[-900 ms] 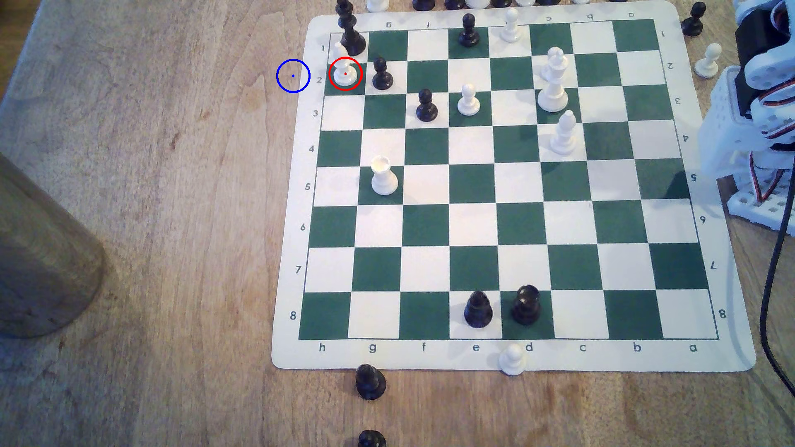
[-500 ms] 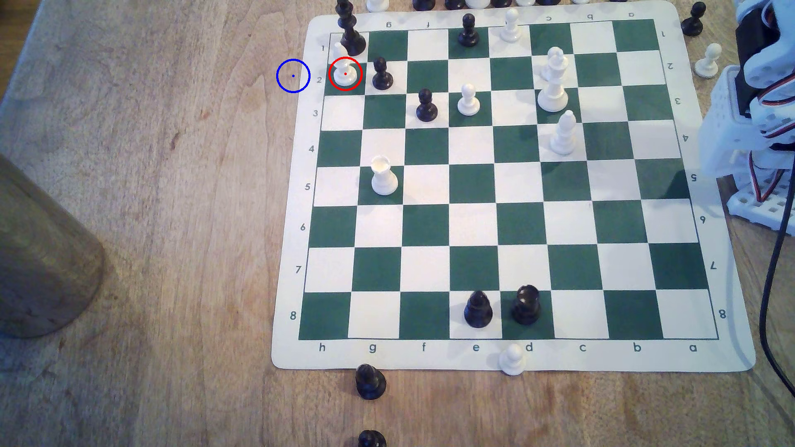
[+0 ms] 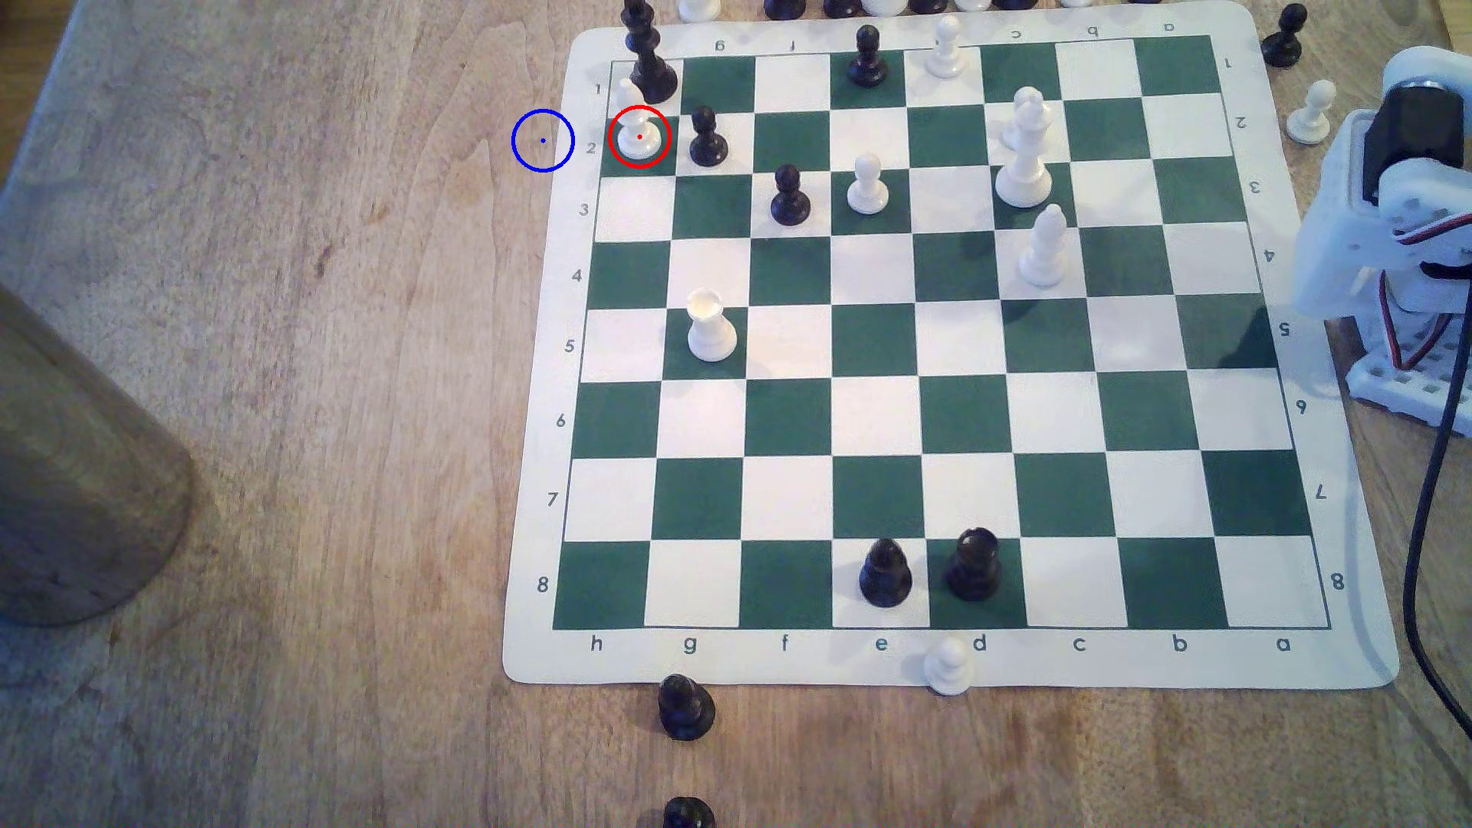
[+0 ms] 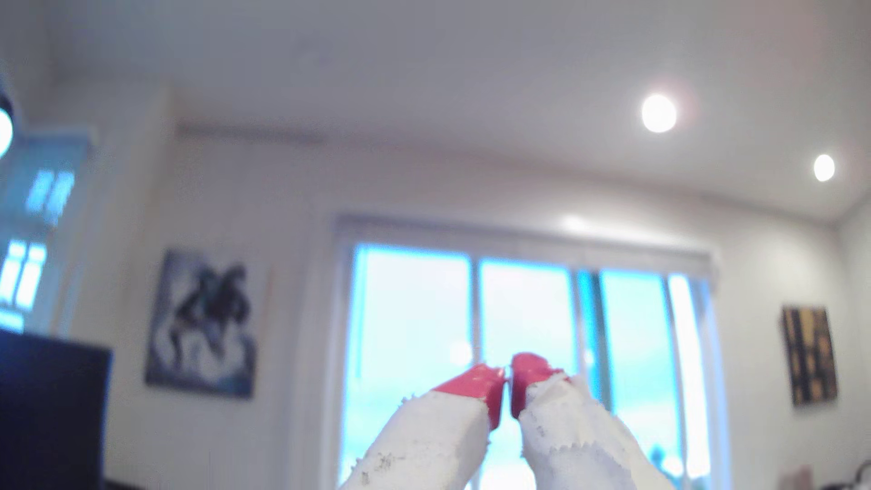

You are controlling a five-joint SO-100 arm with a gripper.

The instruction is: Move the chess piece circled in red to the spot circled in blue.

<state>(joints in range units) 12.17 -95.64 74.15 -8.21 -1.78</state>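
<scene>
The chess piece circled in red (image 3: 640, 131) is a cream-white slim piece standing on the green h2 square near the board's far left corner in the exterior view. The spot circled in blue (image 3: 543, 141) is a thin blue ring on bare wood just left of the mat, level with that piece. My arm (image 3: 1402, 199) sits folded at the exterior view's right edge, far from both. In the wrist view my gripper (image 4: 508, 377) points up at the room, its red-tipped white fingers (image 4: 476, 381) closed together with nothing between them.
A tall black piece (image 3: 649, 56) and a black pawn (image 3: 707, 139) stand close beside the circled piece. Other white and black pieces dot the green-and-white board (image 3: 948, 665). A wooden cylinder (image 3: 80, 478) stands at the exterior view's left. A black cable (image 3: 1426, 517) hangs on the right.
The arm's upper part at the exterior view's right edge has shifted and turned. No piece on the board has moved.
</scene>
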